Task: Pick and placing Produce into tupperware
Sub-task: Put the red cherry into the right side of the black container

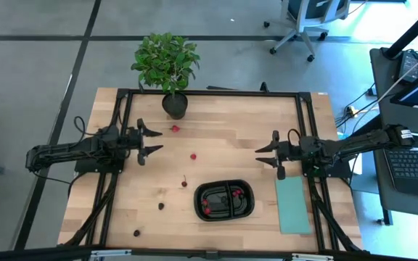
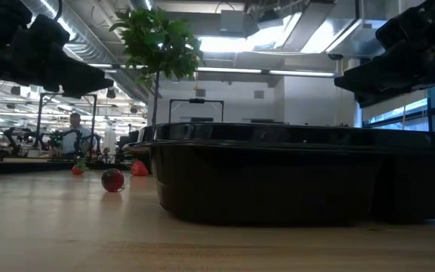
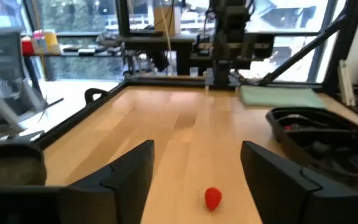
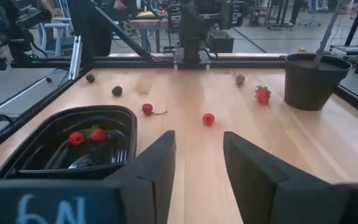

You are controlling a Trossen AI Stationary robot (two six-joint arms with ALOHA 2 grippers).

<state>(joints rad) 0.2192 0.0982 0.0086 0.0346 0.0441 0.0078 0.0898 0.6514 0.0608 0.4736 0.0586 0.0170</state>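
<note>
The black two-compartment tupperware [image 1: 225, 201] rests on its base on the wooden table, near the front edge. A few red berries [image 1: 206, 203] lie inside it and also show in the right wrist view [image 4: 76, 137]. Loose berries lie on the table: a red one [image 1: 193, 156] in the middle, one [image 1: 175, 128] by the pot, a dark stemmed one [image 1: 184, 183], and darker ones [image 1: 161, 206] toward the front left. My left gripper [image 1: 154, 141] hovers open above the table's left part, with the red berry [image 3: 212, 198] ahead of its fingers. My right gripper [image 1: 265, 154] hovers open at the right.
A potted green plant [image 1: 167, 65] stands at the far edge, its dark pot [image 4: 309, 81] on the table. A flat pale teal rectangle [image 1: 293, 204] lies to the right of the tupperware. Black frame rails run along the table's edges.
</note>
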